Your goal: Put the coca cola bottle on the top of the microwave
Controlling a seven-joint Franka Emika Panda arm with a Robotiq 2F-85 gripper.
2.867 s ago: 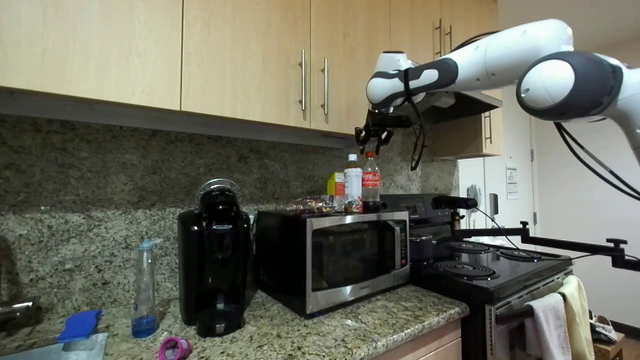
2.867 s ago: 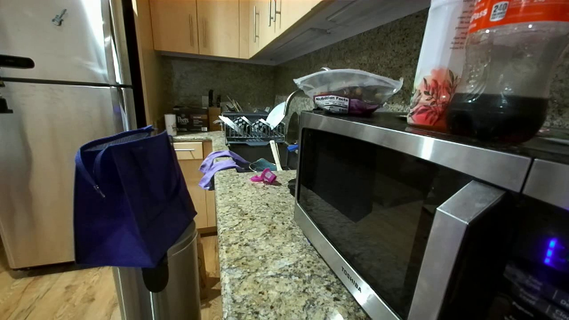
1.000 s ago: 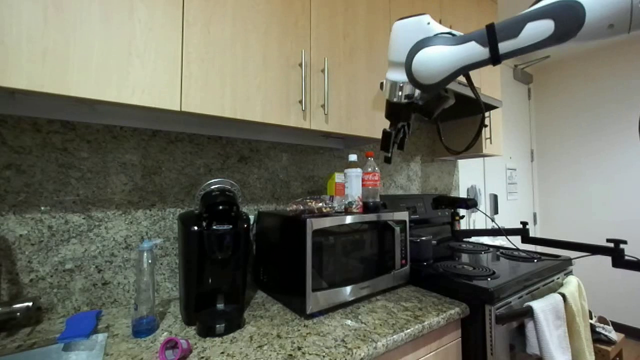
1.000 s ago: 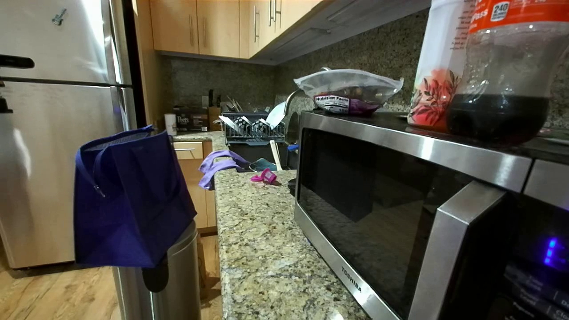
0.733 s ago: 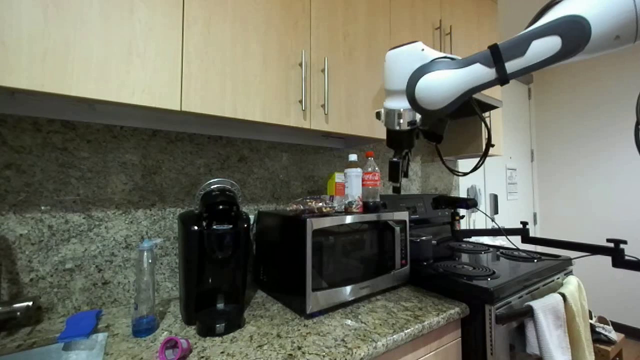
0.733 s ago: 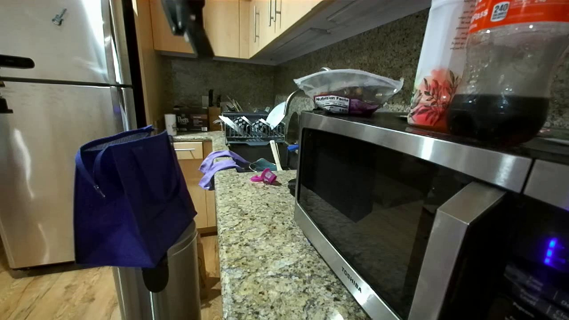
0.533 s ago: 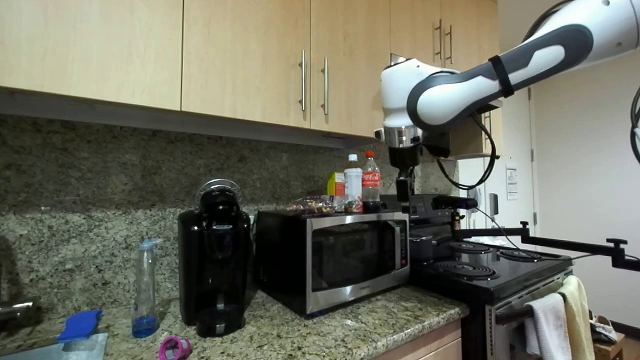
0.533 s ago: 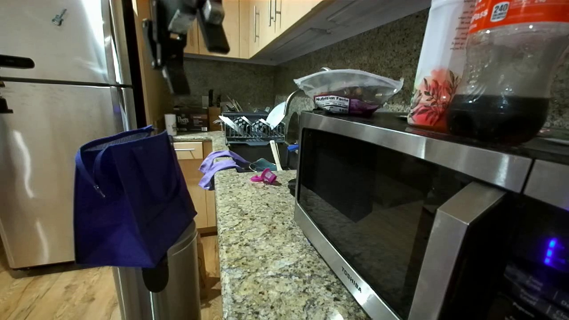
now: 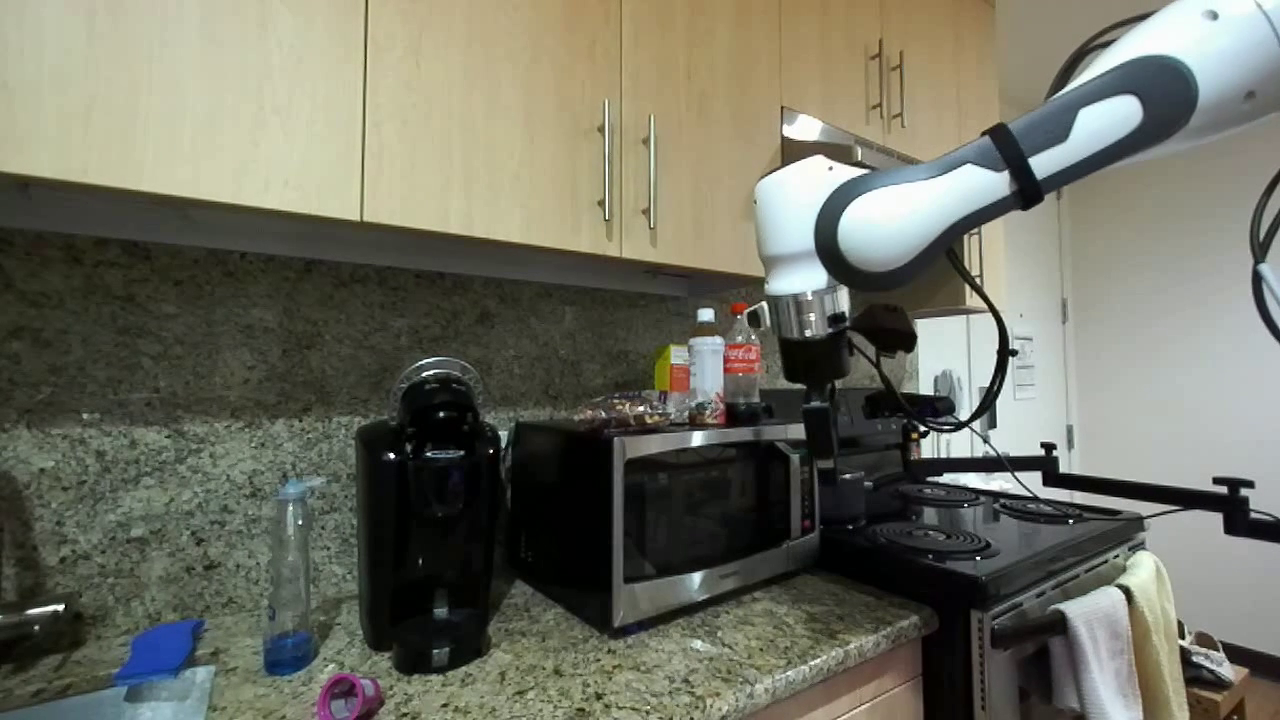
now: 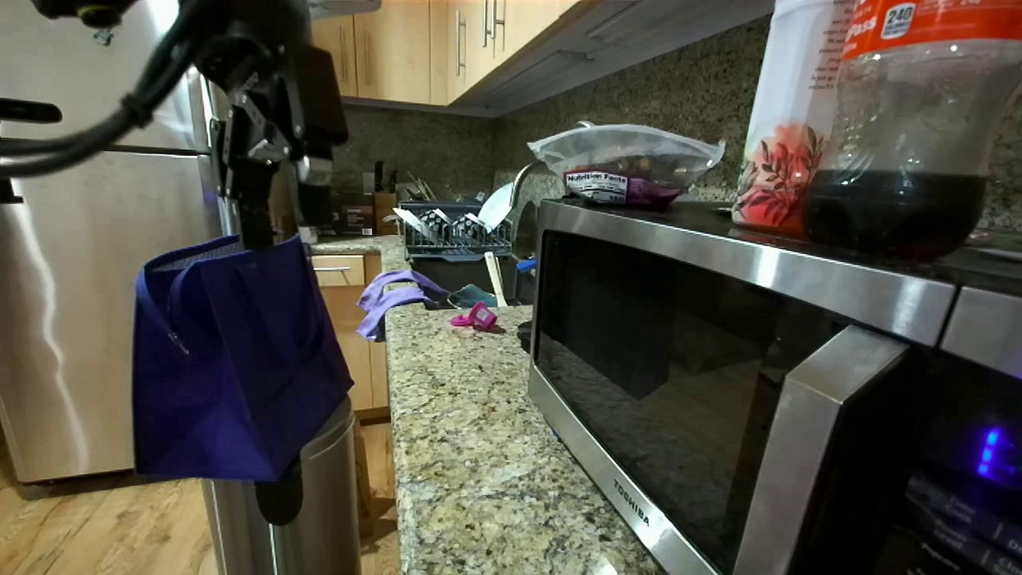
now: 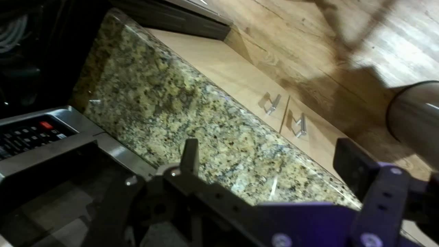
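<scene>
Currently the coca cola bottle [image 9: 742, 365] stands upright on top of the microwave [image 9: 700, 510], long axis vertical, so placement judged done; gripper [image 11: 270, 161] points down on the room side of the microwave, fingers spread wide, nothing between them; bottle therefore lies wallward of the gripper and probably higher; next move, presumably, should lead clear of it; bottle not in wrist view; in an exterior view the bottle [image 10: 902, 136] loses its cap to the frame edge; contact with the white bottle [image 9: 706, 365] beside it undetermined; fingertip height uncertain against the dark stove [image 9: 1050, 550].
</scene>
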